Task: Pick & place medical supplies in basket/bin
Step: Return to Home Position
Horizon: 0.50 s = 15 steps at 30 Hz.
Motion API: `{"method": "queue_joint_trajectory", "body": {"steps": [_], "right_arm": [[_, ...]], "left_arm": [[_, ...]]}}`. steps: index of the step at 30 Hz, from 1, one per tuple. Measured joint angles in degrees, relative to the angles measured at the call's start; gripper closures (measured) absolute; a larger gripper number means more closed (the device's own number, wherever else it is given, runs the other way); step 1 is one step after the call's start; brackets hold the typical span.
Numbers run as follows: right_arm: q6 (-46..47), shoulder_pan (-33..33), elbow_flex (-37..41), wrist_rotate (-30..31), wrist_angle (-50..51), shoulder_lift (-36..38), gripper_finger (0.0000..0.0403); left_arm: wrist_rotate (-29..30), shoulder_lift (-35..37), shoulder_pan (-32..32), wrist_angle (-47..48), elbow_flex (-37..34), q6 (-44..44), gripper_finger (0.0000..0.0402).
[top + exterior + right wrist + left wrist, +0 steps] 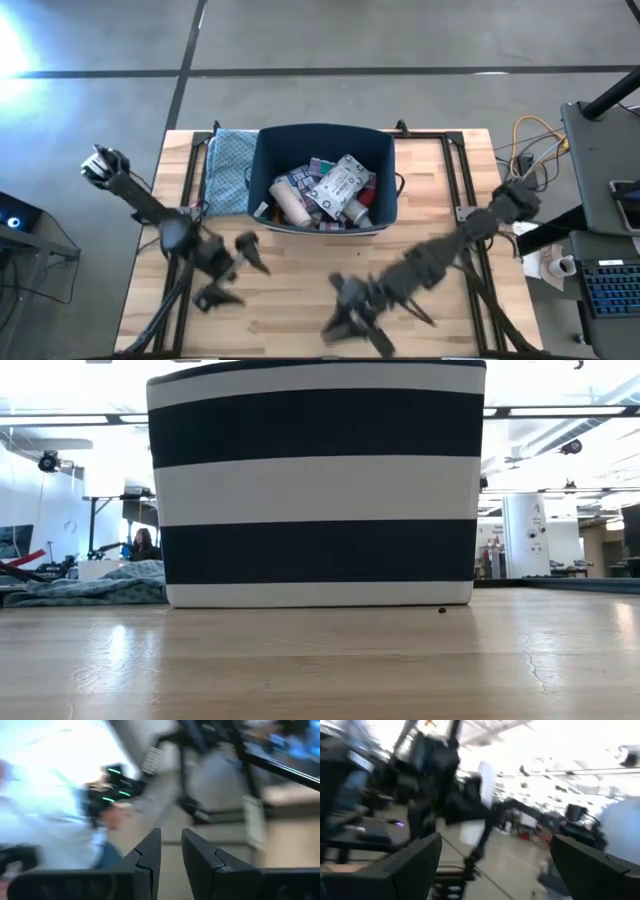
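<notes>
Left fingers: spread wide with nothing between them. The left gripper (234,274) hangs over the near left part of the surface (300,262), well apart from the bin.
Right fingers: drawn almost together with only a slim gap, nothing held. The right gripper (346,316) is raised high over the near middle of the surface, also clear of the bin.
Bin: the dark navy bin (262,172) stands at the far middle of the surface. The level view across the surface shows its striped wall upright.
Medical supplies: a heap of bottles, boxes and printed packets (335,190) lies inside the bin. No supply shows on the bare wood around it.
Cloth: the blue patterned cloth (228,168) lies flat just beside the bin's left wall. It is not part of the job.
Step in hand: probably the retreat to rest, since both arms are empty and away from the bin.
Progress: the packing looks finished or nearly so.
Next move: likely each arm folding back toward its own base, keeping clear of the bin walls and of the other arm. No grasp is called for.
</notes>
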<state>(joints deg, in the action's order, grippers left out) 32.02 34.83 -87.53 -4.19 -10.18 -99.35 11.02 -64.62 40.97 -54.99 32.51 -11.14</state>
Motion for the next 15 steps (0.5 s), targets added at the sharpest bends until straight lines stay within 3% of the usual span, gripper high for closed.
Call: {"method": "queue_joint_trajectory", "body": {"steps": [4, 6, 11, 15], "right_arm": [[0.73, -4.1, 8.18, 1.48, 1.63, 7.15, 0.0335], [-0.39, -4.68, 12.46, 3.39, 1.36, 13.14, 0.0335], [-5.44, -3.65, 24.93, 15.66, 2.35, 27.12, 0.0335], [-7.04, -2.82, 33.68, 22.31, 1.61, 35.92, 0.0335]], "left_arm": [[-0.53, 13.42, -4.41, 2.14, -6.93, 0.42, 0.005], [-0.58, 22.01, -5.38, 7.69, -10.15, 1.12, 0.005], [-1.0, 44.22, -5.38, 25.98, -16.37, -1.13, 0.005], [0.75, 56.14, -5.4, 33.62, -20.4, -1.49, 0.005]]}}
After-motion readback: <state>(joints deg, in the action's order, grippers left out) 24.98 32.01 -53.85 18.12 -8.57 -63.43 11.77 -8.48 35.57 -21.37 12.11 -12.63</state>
